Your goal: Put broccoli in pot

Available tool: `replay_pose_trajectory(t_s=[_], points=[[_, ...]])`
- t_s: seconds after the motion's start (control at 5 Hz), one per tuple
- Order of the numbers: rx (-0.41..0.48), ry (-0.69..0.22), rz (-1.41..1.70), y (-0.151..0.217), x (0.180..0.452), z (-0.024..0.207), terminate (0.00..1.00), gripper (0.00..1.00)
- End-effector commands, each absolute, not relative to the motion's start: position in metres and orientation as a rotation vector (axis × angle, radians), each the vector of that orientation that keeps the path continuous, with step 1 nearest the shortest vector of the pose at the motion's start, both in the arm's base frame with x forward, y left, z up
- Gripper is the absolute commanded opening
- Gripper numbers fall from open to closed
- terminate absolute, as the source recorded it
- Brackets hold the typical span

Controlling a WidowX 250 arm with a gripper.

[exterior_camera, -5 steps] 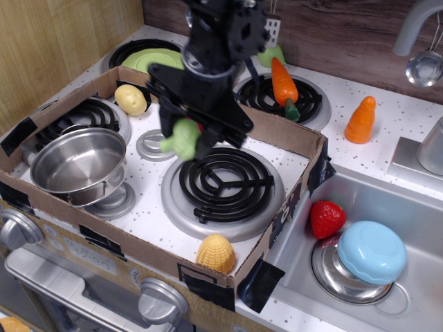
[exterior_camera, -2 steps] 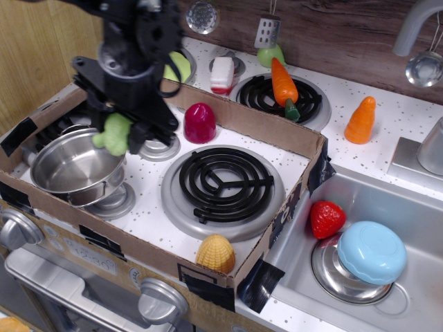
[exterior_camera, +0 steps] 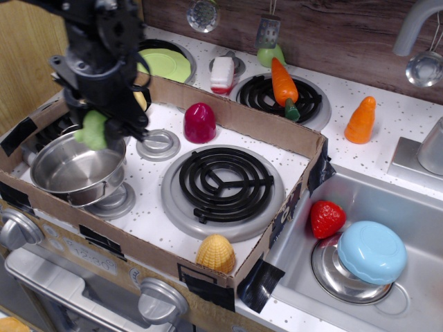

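Observation:
The shiny steel pot (exterior_camera: 69, 168) stands on the front-left burner inside the cardboard frame. My black gripper (exterior_camera: 97, 130) hangs over the pot's far rim and is shut on the light-green broccoli (exterior_camera: 93, 129), which sits just above the pot's opening. The pot's inside looks bare.
A small grey lid (exterior_camera: 159, 144) and a dark red toy (exterior_camera: 199, 122) lie right of the pot. The cardboard wall (exterior_camera: 256, 124) rings the stove top. A yellow corn (exterior_camera: 215, 253) rests on its front edge. A lime-green plate (exterior_camera: 165, 64), carrot (exterior_camera: 284, 83) and sink (exterior_camera: 387, 207) lie beyond.
My gripper has carried the broccoli leftward from over the middle of the stove to above the pot, uncovering the red toy and the lid.

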State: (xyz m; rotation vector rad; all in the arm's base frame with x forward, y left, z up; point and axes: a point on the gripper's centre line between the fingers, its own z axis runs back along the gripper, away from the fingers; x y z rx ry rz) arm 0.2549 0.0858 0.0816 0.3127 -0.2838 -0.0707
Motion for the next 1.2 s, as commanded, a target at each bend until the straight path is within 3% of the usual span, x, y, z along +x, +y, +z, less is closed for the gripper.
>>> replay_pose_trajectory(t_s=[0.0, 0.2, 0.8, 1.0], points=[[0.299, -0.324, -0.095, 0.110, 0.255, 0.064, 0.00, 0.00], [0.256, -0.313, -0.132, 0.111, 0.260, 0.061, 0.00, 1.00], [0.297, -0.311, -0.140, 0.102, 0.266, 0.073, 0.00, 1.00], [0.318, -0.343, -0.148, 0.098, 0.263, 0.075, 1.00, 1.00]])
